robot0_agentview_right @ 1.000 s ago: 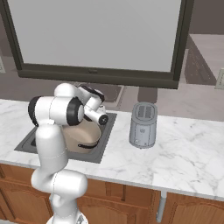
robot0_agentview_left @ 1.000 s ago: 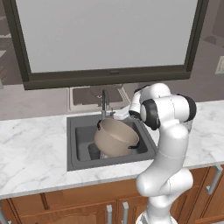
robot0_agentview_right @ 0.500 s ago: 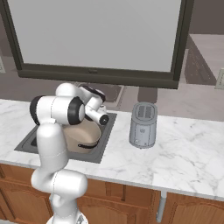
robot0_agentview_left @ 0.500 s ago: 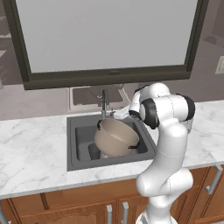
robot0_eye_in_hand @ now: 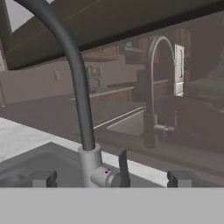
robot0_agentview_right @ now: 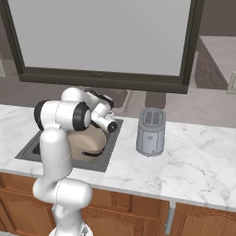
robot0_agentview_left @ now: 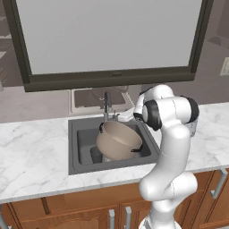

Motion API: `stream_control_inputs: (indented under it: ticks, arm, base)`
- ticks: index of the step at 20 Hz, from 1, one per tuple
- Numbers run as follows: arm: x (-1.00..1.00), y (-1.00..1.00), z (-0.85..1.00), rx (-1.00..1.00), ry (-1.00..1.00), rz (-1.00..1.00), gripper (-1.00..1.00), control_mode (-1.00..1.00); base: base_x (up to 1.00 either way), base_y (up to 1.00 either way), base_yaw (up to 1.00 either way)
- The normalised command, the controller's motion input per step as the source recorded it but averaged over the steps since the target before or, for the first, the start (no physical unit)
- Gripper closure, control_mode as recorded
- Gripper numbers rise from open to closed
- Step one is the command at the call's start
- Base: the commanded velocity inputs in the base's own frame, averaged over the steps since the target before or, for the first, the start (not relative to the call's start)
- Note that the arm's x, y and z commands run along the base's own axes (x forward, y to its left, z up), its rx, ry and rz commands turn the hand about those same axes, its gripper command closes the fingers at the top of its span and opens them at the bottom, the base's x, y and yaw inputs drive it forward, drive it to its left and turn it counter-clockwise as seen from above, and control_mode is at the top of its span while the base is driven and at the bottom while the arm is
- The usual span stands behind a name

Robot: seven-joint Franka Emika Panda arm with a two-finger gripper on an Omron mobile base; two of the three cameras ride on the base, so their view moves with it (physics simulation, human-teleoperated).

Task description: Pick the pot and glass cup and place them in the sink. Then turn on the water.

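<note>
The taupe pot [robot0_agentview_left: 118, 140] lies tilted in the dark sink [robot0_agentview_left: 84, 137], its pale inside facing up and right. Left of it on the basin floor stands the small dark glass cup [robot0_agentview_left: 95, 154], partly hidden by the pot. In the right base view the pot [robot0_agentview_right: 86, 140] shows behind my arm. My gripper [robot0_eye_in_hand: 111, 178] is open, level with the base of the dark curved faucet [robot0_eye_in_hand: 89, 164]. Its small lever handle [robot0_eye_in_hand: 123, 168] stands between my two fingertips [robot0_eye_in_hand: 43, 178]. In the left base view the gripper [robot0_agentview_left: 126, 117] sits just right of the faucet [robot0_agentview_left: 107, 105]. No water runs from the spout.
A grey toaster [robot0_agentview_right: 150, 132] stands on the marble counter [robot0_agentview_right: 193, 161] right of the sink. A large dark-framed window [robot0_agentview_left: 112, 36] rises behind the faucet. Wooden cabinet doors [robot0_agentview_left: 67, 214] run under the counter.
</note>
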Motion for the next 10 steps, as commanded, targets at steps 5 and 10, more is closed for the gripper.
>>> stream_control_inputs:
  ticks: [5,10]
  arm:
    - [0.10,-0.03,-0.07,0.00,0.00,0.00,-1.00,-1.00]
    - [0.17,0.00,-0.04,0.00,0.00,0.00,-1.00,-1.00]
  base:
    - [0.00,0.00,0.00]
    - [0.00,0.00,0.00]
